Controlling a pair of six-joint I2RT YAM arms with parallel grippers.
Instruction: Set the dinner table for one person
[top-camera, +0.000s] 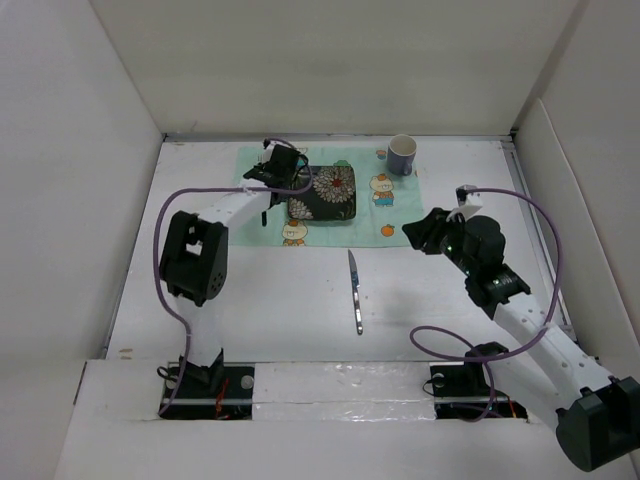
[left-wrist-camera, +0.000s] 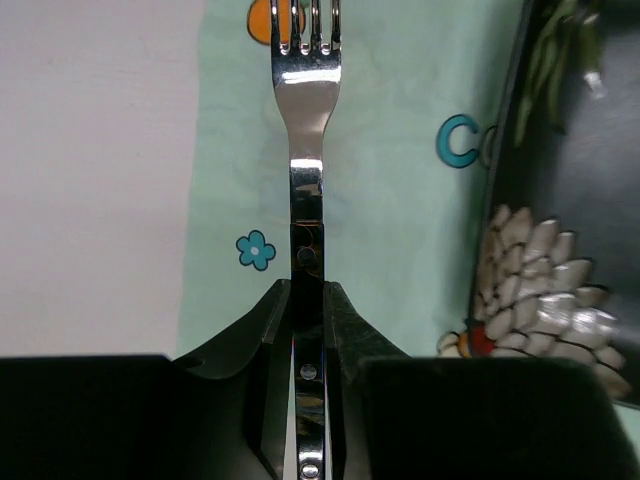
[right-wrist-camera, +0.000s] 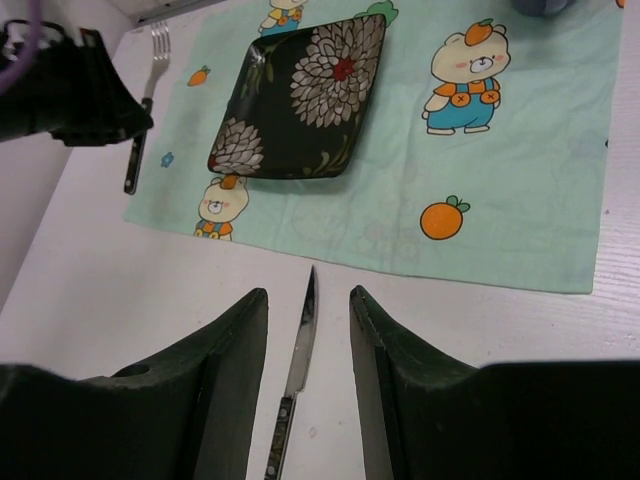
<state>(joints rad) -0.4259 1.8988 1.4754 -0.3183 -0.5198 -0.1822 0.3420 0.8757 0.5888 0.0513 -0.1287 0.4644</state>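
Pinching the fork (left-wrist-camera: 308, 150) by its handle: left gripper (left-wrist-camera: 308, 300), fingers pressed against either side of the handle, tines pointing away from the wrist. The fork is held over the left strip of the green placemat (left-wrist-camera: 400, 250), beside the dark flowered plate (left-wrist-camera: 560, 200) and roughly parallel to its edge. Not resting on the cloth but above it.

Right gripper (right-wrist-camera: 308, 295): fingers spread, gripping nothing. The knife (right-wrist-camera: 290, 400) lies below them, tip showing in the gap and pointing at the mat's near edge. No contact visible.

The knife sits on the bare white dinner table (top-camera: 250, 300), which spreads under both arms out to the white walls.

Progress, as I judge it:
- done: mat laid at the far middle of the table, plate on the mat, cup (top-camera: 402, 153) at the mat's far right corner
- nearly done: fork left of the plate, only the lowering and release outstanding
- left: knife, well short of the mat, probably to go on the mat right of the plate
- no spoon or napkin in view
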